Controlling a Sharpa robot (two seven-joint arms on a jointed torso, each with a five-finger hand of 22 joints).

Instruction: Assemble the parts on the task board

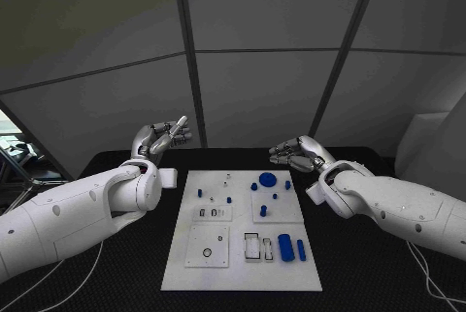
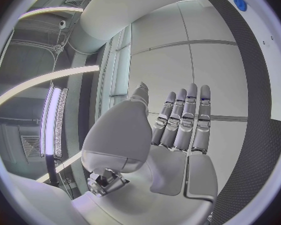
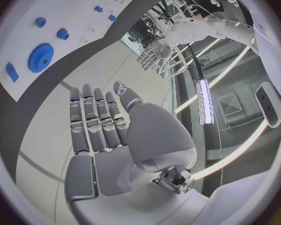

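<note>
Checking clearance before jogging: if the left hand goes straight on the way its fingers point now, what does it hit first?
The right hand, it seems. The left hand is raised beside the task board, open, fingers pointing across the table towards the right hand; that hand would come first, though depth is unclear.

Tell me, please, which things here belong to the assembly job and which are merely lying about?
For the job:
task board
blue gear
large blue cylinder
slim blue bar
small blue pegs
left hand, right hand, both empty

Just about:
black table
cables
</note>
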